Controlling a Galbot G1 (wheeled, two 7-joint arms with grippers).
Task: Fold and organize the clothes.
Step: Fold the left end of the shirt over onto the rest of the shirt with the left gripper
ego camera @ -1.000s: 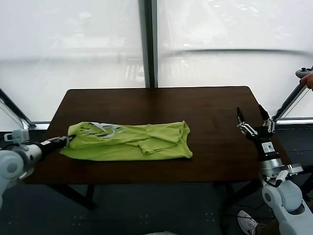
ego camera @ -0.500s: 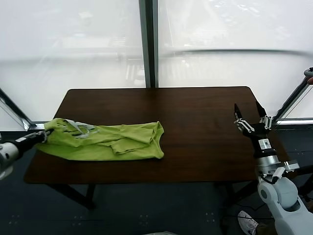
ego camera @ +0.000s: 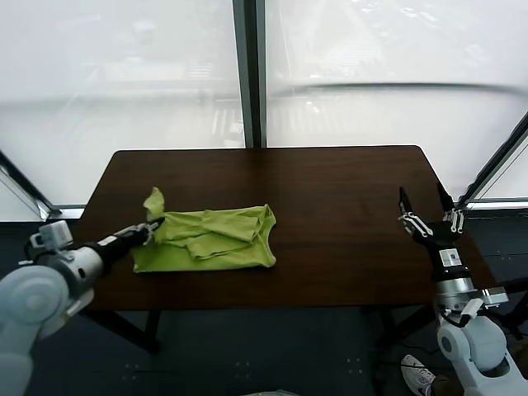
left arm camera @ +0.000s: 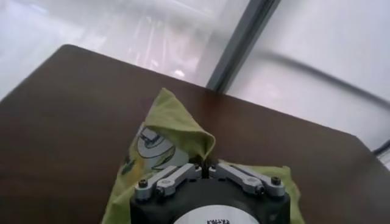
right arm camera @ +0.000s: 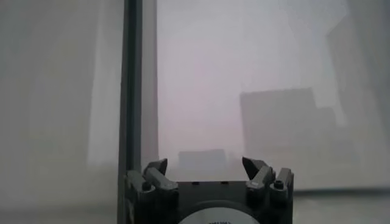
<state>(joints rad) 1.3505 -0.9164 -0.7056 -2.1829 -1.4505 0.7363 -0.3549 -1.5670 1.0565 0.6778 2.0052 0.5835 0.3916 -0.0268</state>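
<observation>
The lime-green T-shirt (ego camera: 210, 238) lies bunched in folds on the left half of the dark brown table (ego camera: 330, 190). My left gripper (ego camera: 152, 224) is shut on the shirt's left end and lifts a flap of fabric (ego camera: 154, 203) above the table. In the left wrist view the pinched flap (left arm camera: 177, 131) stands up from the closed jaws of my left gripper (left arm camera: 205, 164) and shows the white printed graphic (left arm camera: 152, 145). My right gripper (ego camera: 427, 210) is open and empty, raised at the table's right edge, pointing up; in the right wrist view this gripper (right arm camera: 206, 167) faces only the pale window.
Large frosted windows with a dark vertical post (ego camera: 247, 74) stand behind the table. The table's front edge (ego camera: 247, 304) is near me. Angled dark bars show at the far left (ego camera: 21, 186) and the far right (ego camera: 495, 169).
My left gripper first pulled the shirt's left end out to the left, then brought it back to the right and up, folding the end over. The shirt is shorter now. The right arm barely moved.
</observation>
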